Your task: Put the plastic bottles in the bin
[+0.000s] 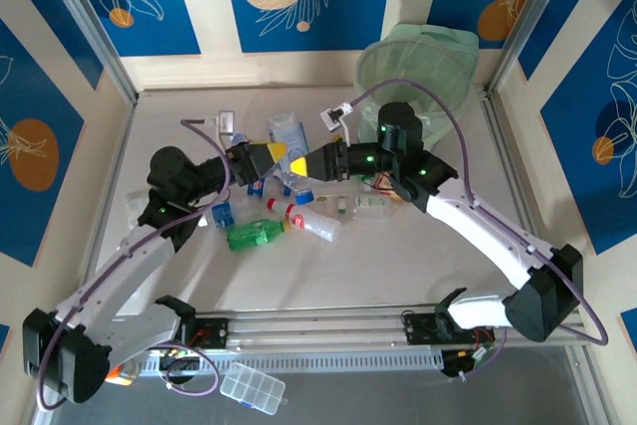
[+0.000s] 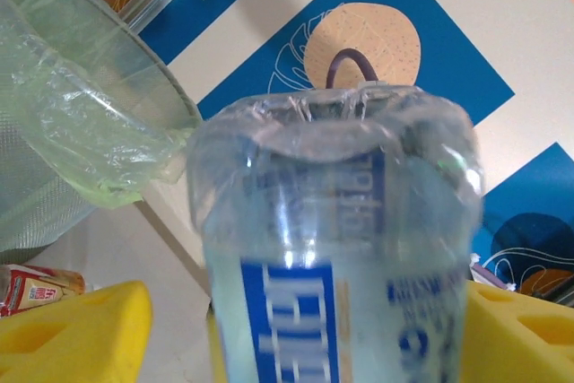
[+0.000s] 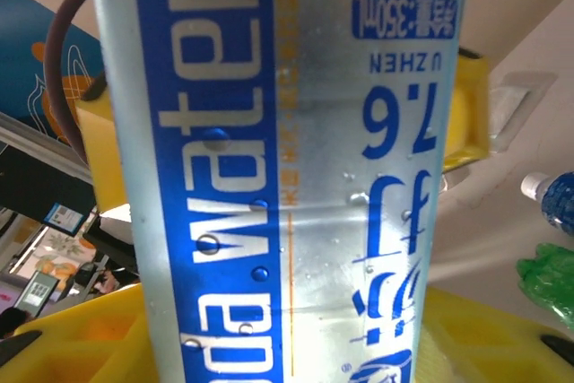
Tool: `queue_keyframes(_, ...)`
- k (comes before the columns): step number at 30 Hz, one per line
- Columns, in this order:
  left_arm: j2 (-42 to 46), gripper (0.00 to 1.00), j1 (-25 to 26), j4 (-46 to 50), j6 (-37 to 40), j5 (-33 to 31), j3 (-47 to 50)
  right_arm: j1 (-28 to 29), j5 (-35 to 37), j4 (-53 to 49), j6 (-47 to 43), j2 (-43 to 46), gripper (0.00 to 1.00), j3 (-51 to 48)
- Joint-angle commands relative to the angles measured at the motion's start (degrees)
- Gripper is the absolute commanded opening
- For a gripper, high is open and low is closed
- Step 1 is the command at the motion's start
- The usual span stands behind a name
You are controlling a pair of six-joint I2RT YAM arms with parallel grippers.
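Observation:
One clear plastic bottle (image 1: 289,134) with a blue label sits between my two yellow-fingered grippers above the middle of the table. My right gripper (image 1: 299,163) is shut on this bottle (image 3: 287,177), its pads (image 3: 81,338) pressed against both sides. My left gripper (image 1: 280,152) stands open around the same bottle (image 2: 332,248), with a gap beside its left finger (image 2: 72,329). More bottles lie below: a green one (image 1: 257,235), a clear red-capped one (image 1: 309,218) and a blue-labelled one (image 1: 223,214). The pale-green bin (image 1: 418,62) stands at the far right, just behind my right arm.
A clear compartment box (image 1: 253,389) lies at the near edge by the arm bases. A small white camera sits on each of my grippers. Metal frame rails border the table left and right.

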State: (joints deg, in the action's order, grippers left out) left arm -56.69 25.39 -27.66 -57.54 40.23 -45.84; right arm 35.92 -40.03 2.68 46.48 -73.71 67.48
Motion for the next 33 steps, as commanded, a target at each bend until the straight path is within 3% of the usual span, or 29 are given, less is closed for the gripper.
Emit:
queue_keyframes(1,4.09,0.82,0.28,12.97,7.88,-4.08,-2.57,-1.14,2.96,-5.06,-3.62,3.76,0.51,-0.12)
queue_keyframes(9,11.77,0.80,0.28,38.44,17.76,-16.33,-3.02,-3.38,15.34,-22.61,-13.54,7.24,0.47,5.44)
queue_keyframes(12,13.34,0.78,0.37,51.58,20.48,-26.64,-4.12,-6.07,19.50,-26.38,-14.51,7.86,0.47,8.31)
queue_keyframes(16,14.53,0.76,0.37,61.31,22.82,-35.23,-4.48,-9.34,27.03,-34.36,-17.56,6.31,0.46,15.67)
queue_keyframes(20,15.50,0.76,0.37,63.95,24.04,-36.96,-3.74,-13.42,35.15,-42.92,-19.08,1.55,0.46,25.52)
queue_keyframes(24,15.55,0.76,0.37,63.80,24.57,-36.74,-3.38,-17.31,41.63,-45.27,-20.10,-2.71,0.45,32.53)
queue_keyframes(33,13.84,0.76,0.37,62.68,25.80,-34.47,-3.55,-25.73,47.60,-52.93,-20.14,-18.09,0.44,48.76)
